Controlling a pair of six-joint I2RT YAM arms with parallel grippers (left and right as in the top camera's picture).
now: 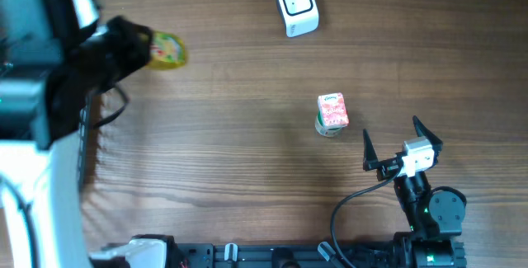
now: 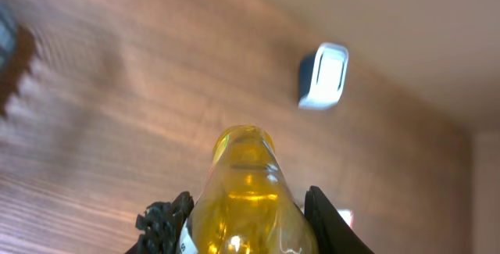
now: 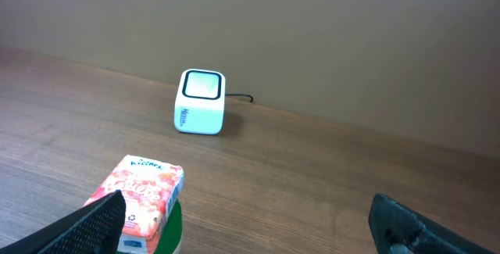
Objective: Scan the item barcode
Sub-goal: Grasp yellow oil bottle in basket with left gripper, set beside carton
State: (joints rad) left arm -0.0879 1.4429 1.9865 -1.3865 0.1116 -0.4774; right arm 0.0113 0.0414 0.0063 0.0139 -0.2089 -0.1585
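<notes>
My left gripper (image 1: 142, 47) is shut on a clear bottle of yellow liquid (image 1: 167, 51), held above the table at the far left. In the left wrist view the bottle (image 2: 246, 199) fills the space between the two black fingers (image 2: 173, 216), its cap end pointing away towards the white barcode scanner (image 2: 323, 76). The scanner (image 1: 296, 6) stands at the back centre, well to the right of the bottle. My right gripper (image 1: 392, 133) is open near the front right, with nothing between its fingers (image 3: 98, 219).
A pink tissue pack (image 1: 332, 110) lies on a green-lidded can (image 1: 327, 129) mid-table, just left of the right gripper; both show in the right wrist view, the pack (image 3: 139, 195) beside its left finger. The scanner's cable (image 3: 242, 97) runs back to the wall.
</notes>
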